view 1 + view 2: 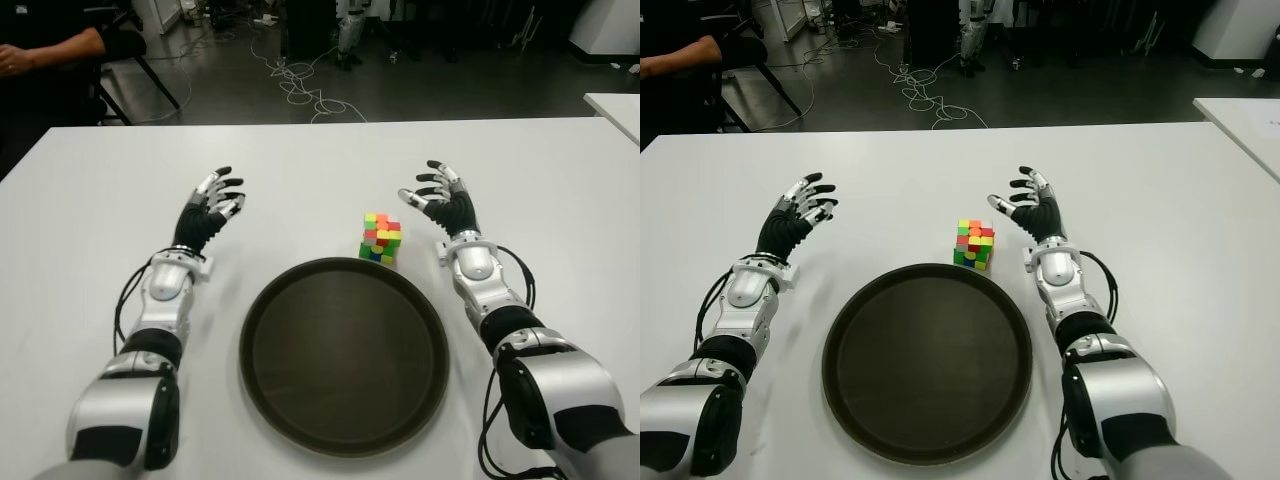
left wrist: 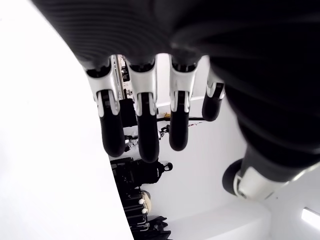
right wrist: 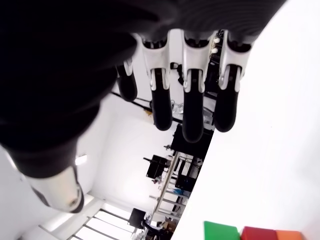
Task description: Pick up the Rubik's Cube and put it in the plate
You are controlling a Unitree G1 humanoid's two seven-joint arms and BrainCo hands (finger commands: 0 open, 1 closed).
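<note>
Centrally, the cube [image 1: 381, 238] is seen standing on the white table [image 1: 90, 200], just beyond the far rim of the plate [image 1: 344, 356] and a little toward the robot's right of the plate's middle. Whether the cube touches the rim cannot be told; it is not inside the plate. Green, yellow, red and orange squares are shown on its faces, in a mixed pattern. The plate is dark, round and shallow, and nothing is held in it.

The right hand [image 1: 444, 198] is shown near the cube, on its right side and slightly farther from the robot, apart from it. Its fingers [image 3: 193, 107] are spread and nearly straight, and nothing is grasped; a corner of the cube [image 3: 252, 232] is caught in the right wrist view.

The left hand [image 1: 213, 205] is shown well apart from the cube, off the plate's left far side, over bare table. Its fingers [image 2: 149, 127] are likewise extended and separated, with nothing between them.

Beyond the table, a dark floor strewn with cables [image 1: 300, 85] is visible, and a person's arm [image 1: 45, 50] is seen at the far left corner.
</note>
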